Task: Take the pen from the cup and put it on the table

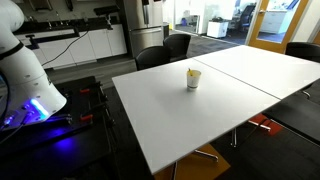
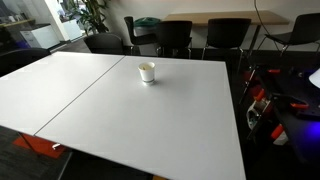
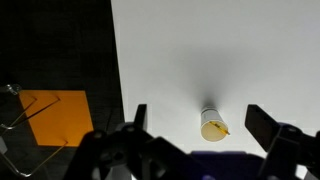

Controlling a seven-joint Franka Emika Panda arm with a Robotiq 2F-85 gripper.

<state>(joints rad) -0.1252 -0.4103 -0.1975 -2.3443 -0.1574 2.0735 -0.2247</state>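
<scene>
The small white cup [image 1: 193, 79] stands upright on the white table [image 1: 170, 120]; it also shows in an exterior view [image 2: 147, 72] and in the wrist view [image 3: 213, 125]. The thin yellowish pen [image 3: 218, 127] lies inside the cup, leaning across its rim; its tip barely shows above the rim in an exterior view [image 1: 192, 72]. My gripper [image 3: 200, 125] is open, its two dark fingers wide apart on either side of the cup in the wrist view and high above it. The gripper itself is out of both exterior views.
A seam [image 2: 95, 85] joins the table to a like white top. Dark chairs [image 1: 165, 50] stand along the far side. The robot's white base [image 1: 30, 85] stands beside the table's short edge. An orange patch [image 3: 62, 118] lies on the dark floor beside the table.
</scene>
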